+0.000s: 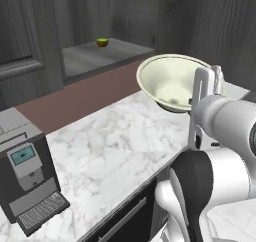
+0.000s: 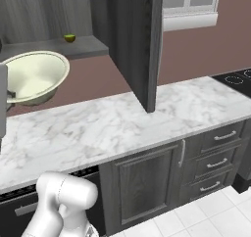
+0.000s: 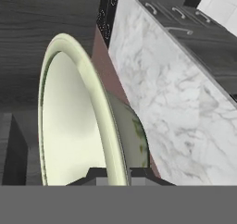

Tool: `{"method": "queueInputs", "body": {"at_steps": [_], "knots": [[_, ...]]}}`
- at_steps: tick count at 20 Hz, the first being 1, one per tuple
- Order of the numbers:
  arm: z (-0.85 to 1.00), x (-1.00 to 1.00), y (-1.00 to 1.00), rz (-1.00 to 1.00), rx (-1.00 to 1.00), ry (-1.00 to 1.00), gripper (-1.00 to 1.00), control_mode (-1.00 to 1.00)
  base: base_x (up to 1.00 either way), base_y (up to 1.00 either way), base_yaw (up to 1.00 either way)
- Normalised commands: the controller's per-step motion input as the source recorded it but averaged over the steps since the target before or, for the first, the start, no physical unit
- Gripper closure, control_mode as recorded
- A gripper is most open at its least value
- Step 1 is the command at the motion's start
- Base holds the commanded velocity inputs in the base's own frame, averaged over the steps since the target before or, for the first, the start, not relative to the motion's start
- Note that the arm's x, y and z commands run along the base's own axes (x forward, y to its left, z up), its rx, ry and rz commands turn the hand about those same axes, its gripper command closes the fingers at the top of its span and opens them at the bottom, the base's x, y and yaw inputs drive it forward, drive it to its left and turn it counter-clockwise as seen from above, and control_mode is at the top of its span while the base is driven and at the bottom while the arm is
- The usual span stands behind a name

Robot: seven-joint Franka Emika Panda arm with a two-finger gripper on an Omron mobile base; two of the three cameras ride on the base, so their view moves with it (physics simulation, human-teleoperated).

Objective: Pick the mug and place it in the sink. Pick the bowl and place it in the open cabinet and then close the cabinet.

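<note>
Pincer (image 3: 118, 174) clamping bowl (image 3: 78, 121) rim, raised

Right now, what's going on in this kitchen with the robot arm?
The gripper is shut on the rim of the bowl, holding it tilted in the air above the marble counter. The cabinet stands open, its door swung out. A small green thing sits on its shelf. The bowl is not yet inside.

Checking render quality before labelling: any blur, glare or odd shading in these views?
Left base view: soft, low resolution; bowl evenly lit, no glare. Right base view: open cabinet door dark, with a faint shadow on the counter. Hand view: bowl rim stretched by closeness, gripper shut on it.
</note>
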Motion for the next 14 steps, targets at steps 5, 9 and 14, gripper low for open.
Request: {"method": "queueInputs", "body": {"at_steps": [5, 9, 14], "knots": [[0.38, -0.08, 0.00, 0.00, 0.00, -0.01, 1.00, -1.00, 0.00, 0.00, 0.00], [0.38, 0.00, 0.00, 0.14, 0.00, 0.03, 1.00, -1.00, 0.00, 0.00, 0.00], [0.29, 0.00, 0.00, 0.25, 0.00, 0.06, 1.00, -1.00, 0.00, 0.00, 0.00]]}}
